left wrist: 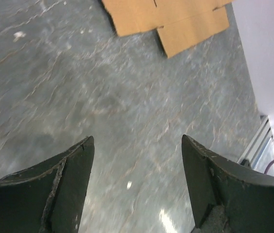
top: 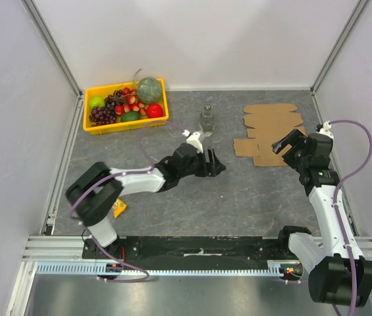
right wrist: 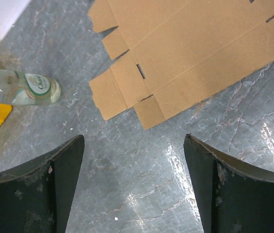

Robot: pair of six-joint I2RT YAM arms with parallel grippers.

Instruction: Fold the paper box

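On the grey table (top: 172,204), far right, the paper box (top: 269,131) lies as a flat die-cut sheet, the yellow fruit bin (top: 93,129) sits far left, and both jaws stand open and empty, the right gripper (top: 282,145) over the sheet's near edge, the left gripper (top: 217,164) mid-table near a clear bottle (top: 207,118).

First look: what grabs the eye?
The yellow bin of bright fruit in the far left corner, then the paper box, a flat unfolded brown sheet at far right. The left end effector and right end effector both stand open and empty, the right one close to the sheet.
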